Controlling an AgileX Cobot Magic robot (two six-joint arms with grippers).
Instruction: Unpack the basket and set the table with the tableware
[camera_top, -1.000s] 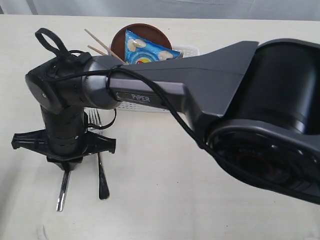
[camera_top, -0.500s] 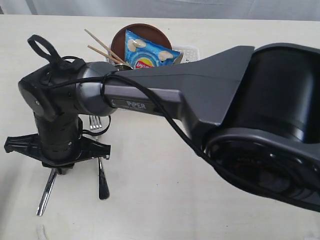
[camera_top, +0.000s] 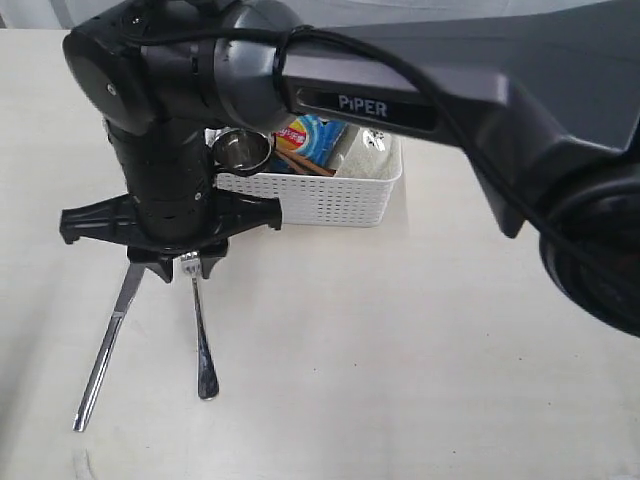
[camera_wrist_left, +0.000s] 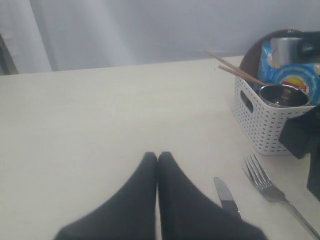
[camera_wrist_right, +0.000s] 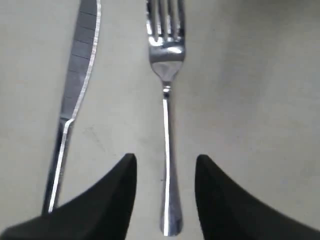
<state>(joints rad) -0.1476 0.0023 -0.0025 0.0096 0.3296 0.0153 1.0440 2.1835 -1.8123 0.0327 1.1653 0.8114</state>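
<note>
The fork (camera_top: 198, 330) lay on the table (camera_top: 400, 380) straight under your right gripper (camera_wrist_right: 165, 160), its handle running between the parted fingers, the knife (camera_top: 108, 340) just beside it. The cup (camera_top: 241, 150) stood in the basket (camera_top: 330, 200), nearer your right arm (camera_top: 480, 100), marked "PiPER". Your left gripper (camera_wrist_left: 157, 157) was pressed together.

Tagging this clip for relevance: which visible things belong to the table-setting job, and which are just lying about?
Part of the job: basket, knife, fork, steel cup, chopsticks, brown plate, table.
Just lying about: blue chip bag.
</note>
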